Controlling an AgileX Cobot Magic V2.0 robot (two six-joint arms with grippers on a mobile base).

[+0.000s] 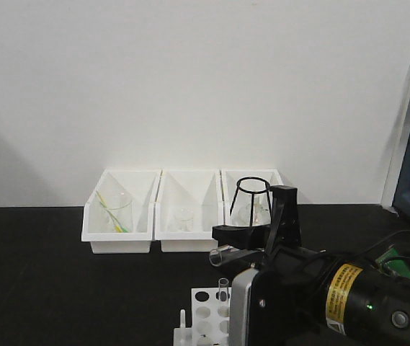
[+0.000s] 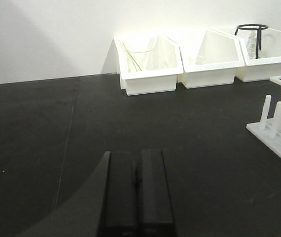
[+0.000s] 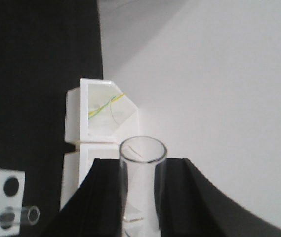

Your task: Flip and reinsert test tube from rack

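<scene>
Right arm [image 1: 334, 299] fills the near right corner, black casing with a yellow label. Right claw [image 3: 142, 165] pinches the test tube [image 3: 141, 185] between its two black fingers [image 3: 105, 192]. The tube lies about level in the front view, its open rim pointing away from the wrist, and it is off the rack and higher than it. The rack [image 1: 206, 311] is white and sits on the black tabletop [image 1: 46, 274] just left of the arm, round holes in the top plate, pegs on its left side. A second tube [image 1: 223, 290] stands upright in a back hole, rim up. Left claw [image 2: 136, 190] is pressed together with nothing between its fingers. It is low over bare tabletop and well apart from the rack, which shows at that view's right edge. Further back, three white bins stand in a row against the wall [image 1: 190, 72]. The left bin [image 1: 116, 244] holds a clear beaker [image 1: 120, 216] with a yellow-green stick [image 1: 107, 204] leaning in it. The middle bin [image 1: 186, 245] holds a small beaker [image 1: 183, 218]. The right bin [image 1: 275, 177] holds a black wire stand [image 1: 251, 189] with some glassware under it, too blurred to name.
</scene>
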